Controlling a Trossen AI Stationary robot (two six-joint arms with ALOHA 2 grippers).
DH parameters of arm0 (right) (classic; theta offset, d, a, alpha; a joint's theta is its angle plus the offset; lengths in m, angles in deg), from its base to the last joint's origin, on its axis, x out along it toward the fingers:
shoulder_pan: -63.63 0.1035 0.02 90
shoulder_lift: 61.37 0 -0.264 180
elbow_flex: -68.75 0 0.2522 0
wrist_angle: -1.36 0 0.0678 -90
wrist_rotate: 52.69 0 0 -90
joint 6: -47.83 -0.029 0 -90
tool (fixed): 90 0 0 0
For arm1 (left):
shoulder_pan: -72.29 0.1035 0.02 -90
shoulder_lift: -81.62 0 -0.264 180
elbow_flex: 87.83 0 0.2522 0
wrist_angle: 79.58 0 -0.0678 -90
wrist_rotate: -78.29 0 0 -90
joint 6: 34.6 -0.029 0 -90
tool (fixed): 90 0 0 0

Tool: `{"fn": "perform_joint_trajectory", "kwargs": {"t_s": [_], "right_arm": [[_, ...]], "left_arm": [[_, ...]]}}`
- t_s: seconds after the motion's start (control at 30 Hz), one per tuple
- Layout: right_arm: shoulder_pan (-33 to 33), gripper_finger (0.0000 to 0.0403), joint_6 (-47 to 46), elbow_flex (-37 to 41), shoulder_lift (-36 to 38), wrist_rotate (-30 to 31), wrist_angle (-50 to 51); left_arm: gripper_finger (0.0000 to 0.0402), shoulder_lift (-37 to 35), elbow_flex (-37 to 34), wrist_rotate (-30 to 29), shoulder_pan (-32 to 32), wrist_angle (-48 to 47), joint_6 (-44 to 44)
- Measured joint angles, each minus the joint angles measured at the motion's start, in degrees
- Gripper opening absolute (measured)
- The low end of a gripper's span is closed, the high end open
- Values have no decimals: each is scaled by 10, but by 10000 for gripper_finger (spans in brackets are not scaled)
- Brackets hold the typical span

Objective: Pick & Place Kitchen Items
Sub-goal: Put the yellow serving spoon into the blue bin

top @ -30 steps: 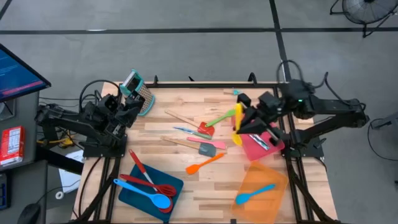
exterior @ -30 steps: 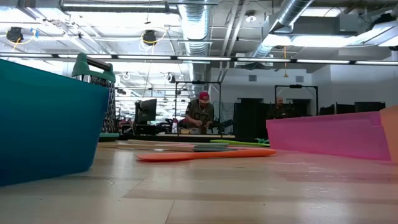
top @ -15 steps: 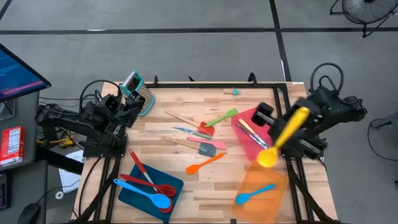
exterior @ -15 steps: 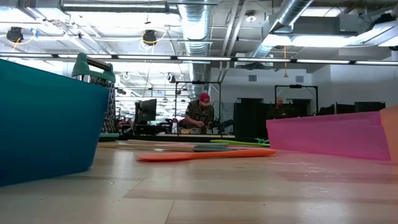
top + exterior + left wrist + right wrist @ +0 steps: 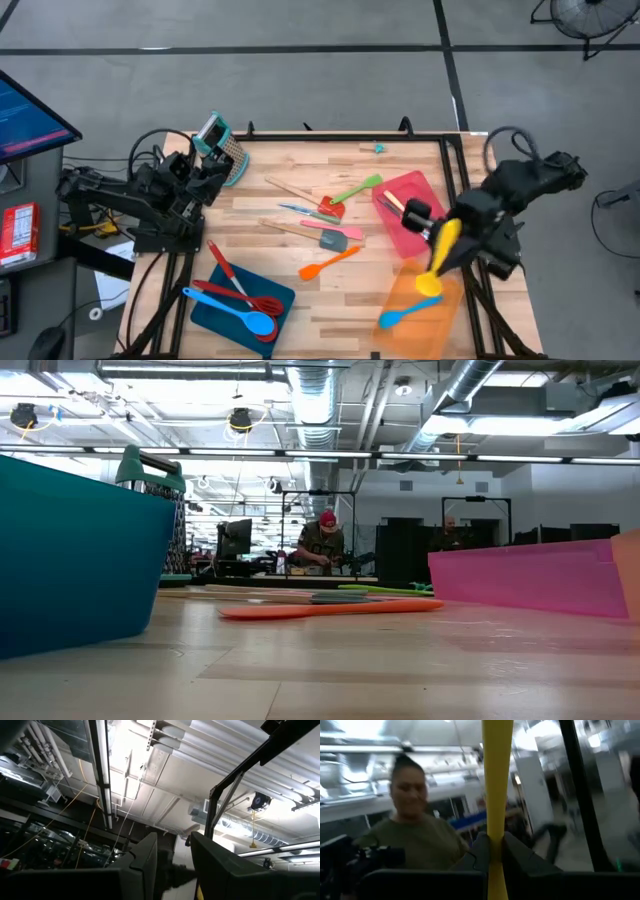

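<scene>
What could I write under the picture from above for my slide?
Right gripper holds a yellow spoon over the orange tray; left gripper waits by the grater.

Box grater (image 5: 229, 150) at table's (image 5: 300, 300) far left corner, blue tray (image 5: 215, 310), pink tray (image 5: 415, 190), orange tray (image 5: 440, 325)

Right gripper (image 5: 490, 847) clamped shut, raised; left arm (image 5: 130, 195) folded back.

The yellow spoon (image 5: 440, 259) clamped in the right gripper (image 5: 437, 238) looks like smooth, matt plastic. Just below it the orange tray (image 5: 425, 322) is glossy see-through plastic, and the table (image 5: 300, 165) beside is pale, grainy wood planks with a dull finish.
</scene>
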Motion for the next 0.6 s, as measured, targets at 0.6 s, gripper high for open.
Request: {"fn": "perform_joint_trajectory", "kwargs": {"t_s": [0.6], "right_arm": [[79,21,-169,2,-50,177,586]], "left_arm": [[104,0,0,0,0,0,0]]}}
